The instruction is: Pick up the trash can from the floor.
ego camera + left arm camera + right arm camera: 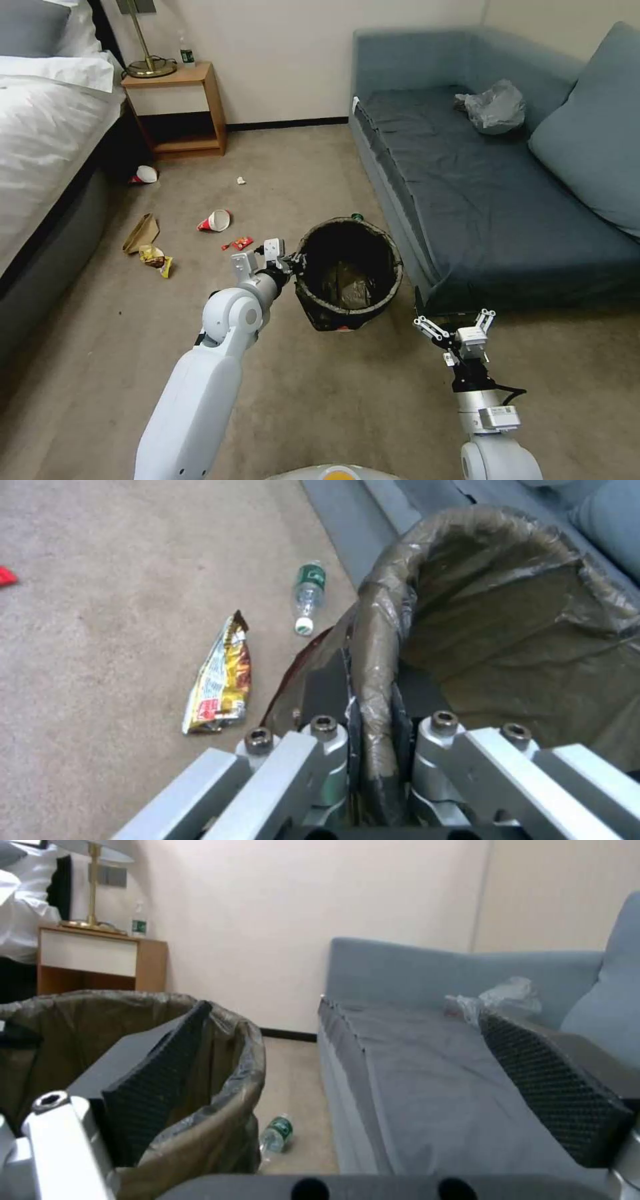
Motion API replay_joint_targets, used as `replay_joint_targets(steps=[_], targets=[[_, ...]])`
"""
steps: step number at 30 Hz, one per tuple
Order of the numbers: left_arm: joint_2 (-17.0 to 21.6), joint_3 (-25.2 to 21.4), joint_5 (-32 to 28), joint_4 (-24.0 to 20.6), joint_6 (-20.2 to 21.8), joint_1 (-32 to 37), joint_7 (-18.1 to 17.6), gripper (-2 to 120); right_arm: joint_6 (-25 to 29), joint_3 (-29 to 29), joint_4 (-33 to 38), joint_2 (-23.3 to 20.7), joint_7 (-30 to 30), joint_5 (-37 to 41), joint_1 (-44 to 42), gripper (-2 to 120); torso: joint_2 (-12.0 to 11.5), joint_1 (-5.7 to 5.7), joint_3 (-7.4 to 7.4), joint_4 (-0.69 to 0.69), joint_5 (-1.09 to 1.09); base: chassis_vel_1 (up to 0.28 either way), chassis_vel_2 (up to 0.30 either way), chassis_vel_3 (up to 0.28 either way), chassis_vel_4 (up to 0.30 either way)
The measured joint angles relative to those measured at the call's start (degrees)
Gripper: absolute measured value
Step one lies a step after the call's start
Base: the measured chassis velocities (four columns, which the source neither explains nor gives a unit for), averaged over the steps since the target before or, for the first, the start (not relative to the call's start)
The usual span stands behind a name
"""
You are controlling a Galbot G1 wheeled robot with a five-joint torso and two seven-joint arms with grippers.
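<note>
The trash can (349, 273) is a round bin lined with a dark bag folded over its rim, close to the sofa front on the carpeted floor (300, 400). It leans with its mouth toward me, and I cannot tell whether its base touches the carpet. My left gripper (293, 261) is shut on the can's near-left rim. In the left wrist view the left gripper (373, 690) pinches the bag-covered rim of the trash can (507, 630) between its pads. My right gripper (457, 321) hangs open to the right of the can, holding nothing. In the right wrist view the right gripper (347, 1015) is spread wide beside the trash can (220, 1090).
A blue-grey sofa (493, 200) with a grey plastic bag (493, 105) stands on the right. A bed (40, 133) and a wooden nightstand (180, 107) are at the left. Paper cups (215, 221), wrappers (155, 257) and a plastic bottle (308, 595) litter the carpet.
</note>
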Motion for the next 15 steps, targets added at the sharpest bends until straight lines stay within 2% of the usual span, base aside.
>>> replay_joint_targets(steps=[15], targets=[[-0.09, 0.35, 0.36, 1.10, -0.93, -0.50, 0.90, 6, -0.05, 0.27, -0.51, -0.03, 0.00, 0.21, 0.26, 98, 0.00, 0.00, 0.00, 0.01, 0.01, 0.000, 0.000, 0.000, 0.000]])
